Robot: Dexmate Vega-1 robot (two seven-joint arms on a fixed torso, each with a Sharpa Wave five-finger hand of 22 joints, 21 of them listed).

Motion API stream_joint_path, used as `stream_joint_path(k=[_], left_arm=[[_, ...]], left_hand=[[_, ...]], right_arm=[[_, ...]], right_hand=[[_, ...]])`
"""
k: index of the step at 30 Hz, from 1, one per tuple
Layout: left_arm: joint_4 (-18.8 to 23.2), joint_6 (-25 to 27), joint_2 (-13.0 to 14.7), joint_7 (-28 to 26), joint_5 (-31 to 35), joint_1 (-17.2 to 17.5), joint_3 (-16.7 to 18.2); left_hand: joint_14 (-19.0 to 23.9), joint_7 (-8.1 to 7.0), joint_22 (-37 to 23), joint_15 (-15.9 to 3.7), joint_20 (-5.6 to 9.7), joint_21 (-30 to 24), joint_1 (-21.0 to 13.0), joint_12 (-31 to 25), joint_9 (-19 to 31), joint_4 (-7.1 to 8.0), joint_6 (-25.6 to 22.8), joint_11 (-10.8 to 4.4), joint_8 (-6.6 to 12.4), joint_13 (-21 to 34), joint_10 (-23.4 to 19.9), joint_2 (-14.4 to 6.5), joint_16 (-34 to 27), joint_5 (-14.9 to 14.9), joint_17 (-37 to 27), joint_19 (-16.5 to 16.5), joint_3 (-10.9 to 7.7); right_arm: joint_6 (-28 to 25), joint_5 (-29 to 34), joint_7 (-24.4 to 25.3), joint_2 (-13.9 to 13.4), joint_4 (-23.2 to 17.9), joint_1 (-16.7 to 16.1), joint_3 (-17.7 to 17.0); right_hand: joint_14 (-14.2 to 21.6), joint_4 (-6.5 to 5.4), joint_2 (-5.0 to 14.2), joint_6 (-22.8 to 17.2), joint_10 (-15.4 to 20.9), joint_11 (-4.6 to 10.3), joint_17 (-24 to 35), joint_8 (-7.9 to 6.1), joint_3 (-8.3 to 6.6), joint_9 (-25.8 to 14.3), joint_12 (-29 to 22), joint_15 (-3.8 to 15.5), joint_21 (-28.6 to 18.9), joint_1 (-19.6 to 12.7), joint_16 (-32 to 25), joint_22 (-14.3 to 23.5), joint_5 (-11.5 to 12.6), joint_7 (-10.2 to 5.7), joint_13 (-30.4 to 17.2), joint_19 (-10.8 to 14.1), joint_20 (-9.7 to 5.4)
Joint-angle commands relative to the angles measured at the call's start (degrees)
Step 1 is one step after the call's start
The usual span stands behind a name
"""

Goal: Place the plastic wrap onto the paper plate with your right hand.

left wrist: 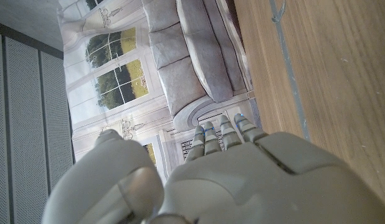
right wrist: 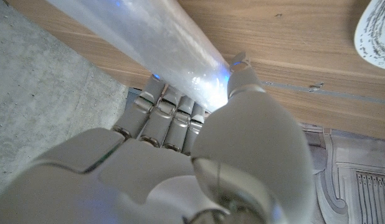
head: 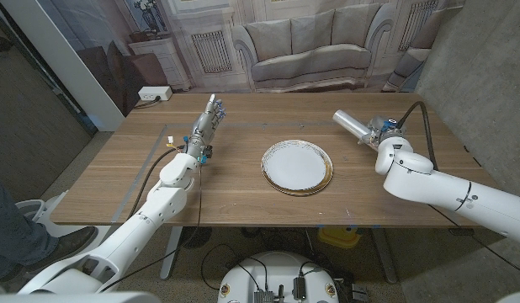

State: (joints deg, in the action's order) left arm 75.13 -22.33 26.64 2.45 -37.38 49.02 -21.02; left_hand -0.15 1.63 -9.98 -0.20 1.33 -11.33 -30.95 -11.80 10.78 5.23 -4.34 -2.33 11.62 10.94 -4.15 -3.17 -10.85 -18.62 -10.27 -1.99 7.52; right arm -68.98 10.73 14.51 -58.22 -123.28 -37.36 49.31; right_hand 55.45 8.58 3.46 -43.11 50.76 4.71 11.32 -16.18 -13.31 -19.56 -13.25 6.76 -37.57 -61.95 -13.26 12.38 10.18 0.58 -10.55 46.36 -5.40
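Nearest, at the middle of the wooden table [head: 243,189]: paper plate [head: 297,167], white with a gold rim, lying flat and bare, nothing on it. A sliver of that plate's speckled edge [right wrist: 374,34] also caught in the right wrist view.

Left of the plate and a little farther back: left hand [head: 209,122], fingers straight and together, pointing toward the far edge, holding nothing, standing over the wood beside a grey tape line [head: 156,151]. Seen from its own wrist: back of the left hand [left wrist: 242,180] with fingertips [left wrist: 220,124] stretched out past the table edge, toward the printed sofa backdrop [head: 306,42].

Right of the plate, at about the same depth: right hand [head: 380,135], wrapped around the plastic wrap [head: 352,124], a pale shiny roll jutting left and slightly far from the fist, raised clear of the table and well apart from the plate. From the right wrist: fingers [right wrist: 167,115] curled under the translucent roll [right wrist: 155,37], thumb [right wrist: 242,78] pressed on its other side.
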Motion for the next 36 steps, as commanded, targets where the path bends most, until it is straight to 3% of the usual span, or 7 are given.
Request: stream_joint_path(k=[1, 12, 36], left_arm=[[0.3, -1.0, 0.2, 0.2, -0.3, 0.7, 0.6], [0.4, -1.1, 0.4, 0.0, -0.4, 1.1, 0.8], [2.0, -0.6, 1.0, -1.3, 0.3, 1.3, 1.1]], left_hand=[[0.2, 0.21, -0.3, -0.3, 0.11, 0.0, -0.1, 0.2, 0.2, -0.09, -0.4, -0.07, -0.08, 0.0, 0.0, -0.2, 0.1, 0.0, -0.2, -0.4, 0.46], [0.2, 0.28, -0.3, -0.31, 0.1, 0.0, -0.2, 0.1, 0.2, -0.08, -0.4, -0.03, -0.08, 0.0, -0.1, -0.3, 0.1, 0.0, -0.2, -0.4, 0.59], [0.2, 0.22, -0.3, -0.33, 0.15, -0.1, -0.3, 0.1, 0.2, -0.07, -0.4, -0.16, -0.09, 0.0, -0.1, -0.4, 0.1, 0.0, -0.2, -0.4, 0.88]], right_arm=[[1.4, 4.5, -2.9, -0.3, -1.6, 0.8, 1.4], [5.5, 8.1, -5.0, -0.1, -1.4, 0.5, 1.3], [13.3, 15.5, -9.0, 0.1, -2.1, -3.6, -2.4]], right_hand=[[2.1, -4.44, 6.4, -10.9, 3.0, 2.96, 0.3, -1.11, -4.44, -0.4, 0.2, 6.58, -0.5, -4.4, 0.0, 0.2, 0.3, -7.89, -0.3, -0.4, -6.72], [2.1, -4.42, 6.39, -11.0, 3.2, 2.86, 0.3, -1.11, -4.46, -1.0, 0.3, 6.6, -0.9, -4.3, 0.2, 0.1, 0.3, -8.02, -0.3, -0.6, -6.71], [2.2, -4.37, 6.33, -11.2, 3.3, 3.16, 0.4, -0.82, -4.46, -1.7, 0.5, 6.62, -1.5, -4.1, 0.4, -0.1, 0.3, -8.19, -0.3, -1.3, -6.7]])
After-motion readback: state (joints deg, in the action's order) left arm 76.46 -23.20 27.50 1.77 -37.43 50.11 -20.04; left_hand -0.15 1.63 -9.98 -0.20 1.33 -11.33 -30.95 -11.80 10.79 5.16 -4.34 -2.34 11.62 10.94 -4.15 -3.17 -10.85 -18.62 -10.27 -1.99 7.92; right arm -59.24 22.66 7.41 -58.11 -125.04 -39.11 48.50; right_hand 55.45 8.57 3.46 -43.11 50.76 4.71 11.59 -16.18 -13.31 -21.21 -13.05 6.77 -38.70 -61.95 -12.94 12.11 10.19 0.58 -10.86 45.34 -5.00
